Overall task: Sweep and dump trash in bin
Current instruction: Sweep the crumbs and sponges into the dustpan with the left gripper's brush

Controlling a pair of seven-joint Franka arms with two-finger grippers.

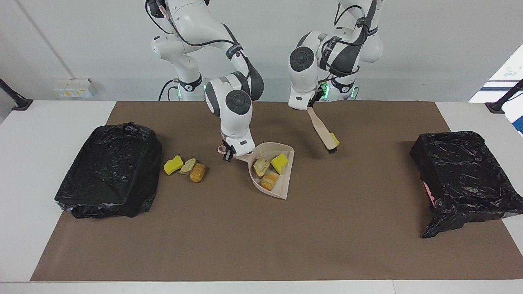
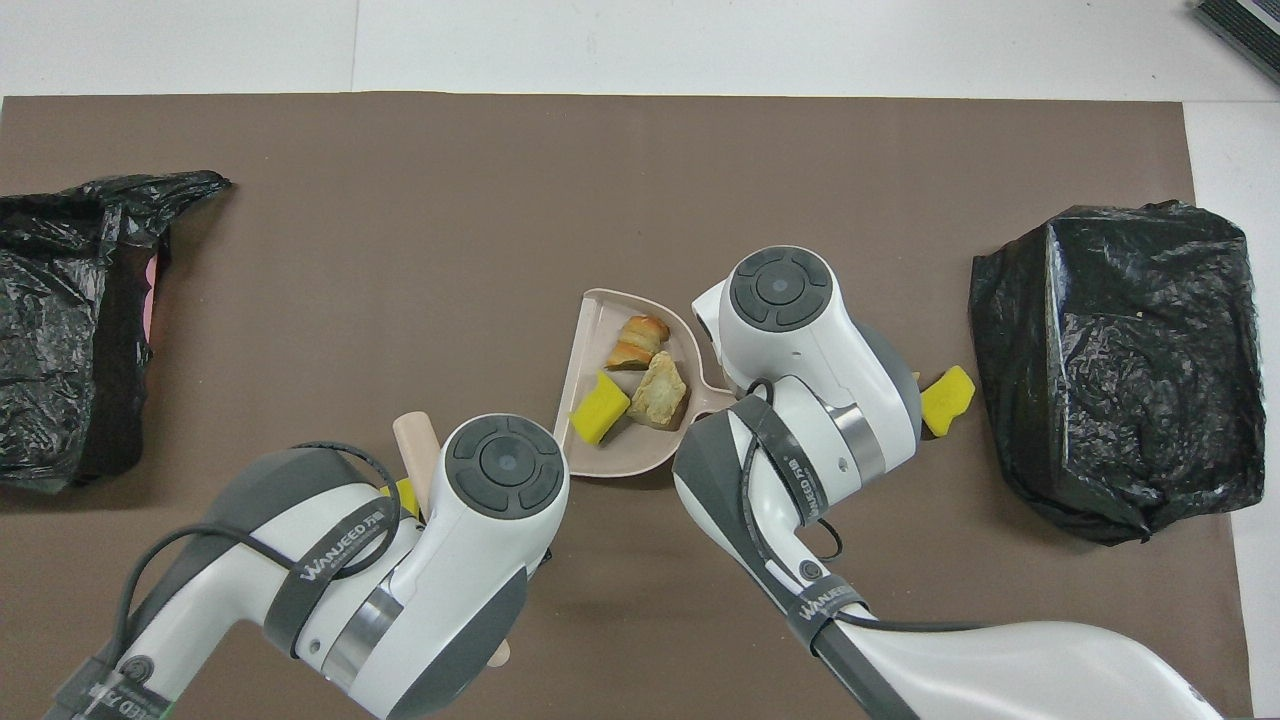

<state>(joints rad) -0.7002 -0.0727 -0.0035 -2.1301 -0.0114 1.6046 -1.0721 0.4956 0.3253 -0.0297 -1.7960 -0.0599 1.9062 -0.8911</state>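
Observation:
My right gripper [image 1: 228, 155] is shut on the handle of the beige dustpan [image 1: 282, 193], which sits mid-mat with its mouth toward the left arm's end. It holds a yellow sponge chunk [image 1: 279, 163], a beige rock-like bit [image 1: 261, 166] and an orange-brown bread piece [image 1: 269, 181]. My left gripper [image 1: 311, 107] is shut on the handle of the brush [image 1: 321, 129], tilted, bristles down by the mat. A yellow chunk [image 1: 335, 139] lies against the brush head. Three more trash lumps [image 1: 188, 166] lie together on the mat beside the bin [image 1: 110, 171] at the right arm's end.
A second black-bagged bin [image 1: 466, 179] stands at the left arm's end of the brown mat [image 1: 261, 245]. In the overhead view both wrists hide their grippers. There the dustpan [image 2: 612, 460], the brush handle [image 2: 415, 442] and one loose sponge [image 2: 948, 398] show.

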